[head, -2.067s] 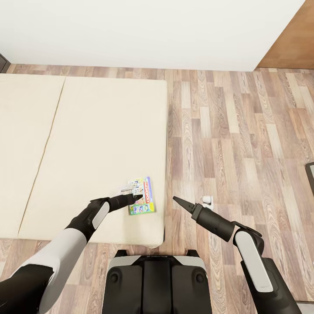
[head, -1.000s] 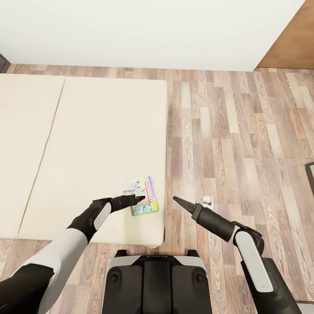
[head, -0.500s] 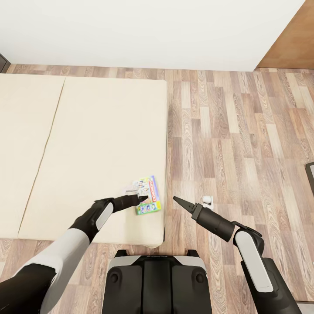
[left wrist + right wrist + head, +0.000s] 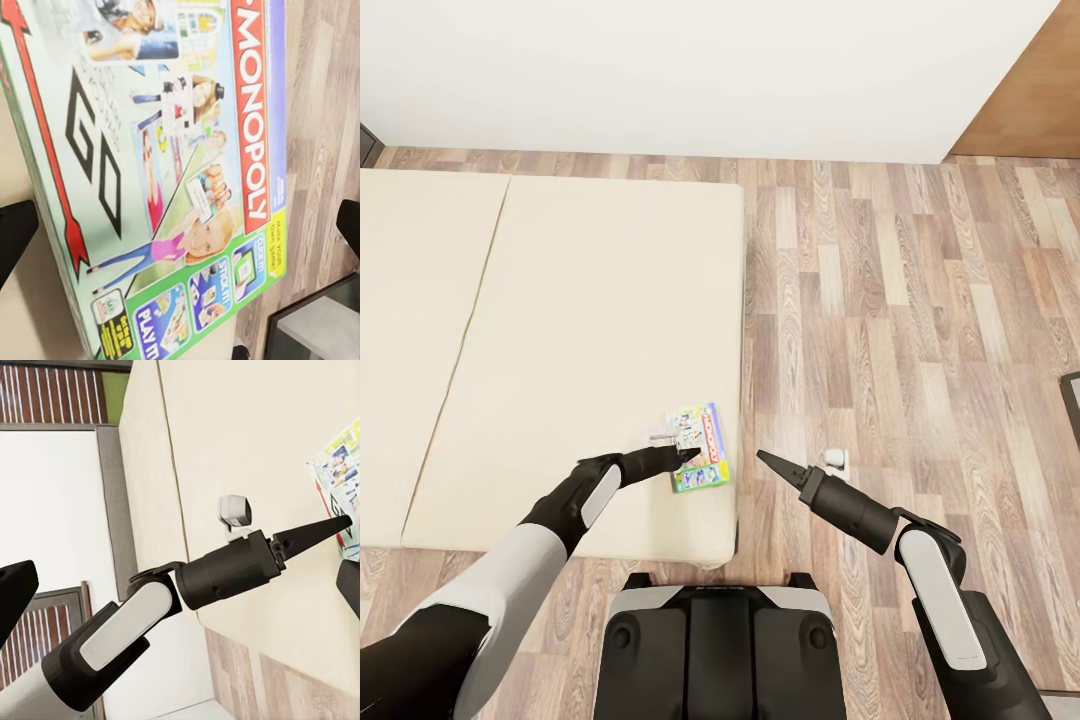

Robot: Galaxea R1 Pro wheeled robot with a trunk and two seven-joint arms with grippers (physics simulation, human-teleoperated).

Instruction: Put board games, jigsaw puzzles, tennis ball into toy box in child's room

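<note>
A green-edged board game (image 4: 702,447) with a white colourful "MONOPOLY" cover lies flat on the beige bed (image 4: 560,300), close to the mattress's right edge near its front corner. My left gripper (image 4: 685,455) hovers low over the box's left part. In the left wrist view the box (image 4: 165,172) spans the picture, with the two fingertips (image 4: 15,232) spread wide apart on either side, so the gripper is open. My right gripper (image 4: 762,457) hangs over the wood floor just right of the bed, open and empty. The right wrist view shows the left gripper (image 4: 341,523) beside the box (image 4: 341,472).
A small white camera is mounted on my right gripper. A dark object (image 4: 1072,395) cuts in at the right edge. The white wall (image 4: 660,70) runs behind the bed, with a brown wood panel (image 4: 1030,90) at the far right. My base (image 4: 715,650) stands at the bed's front corner.
The board game has slid a little to the right, toward the bed's edge, with my left gripper moving right along with it. The right arm has stayed still.
</note>
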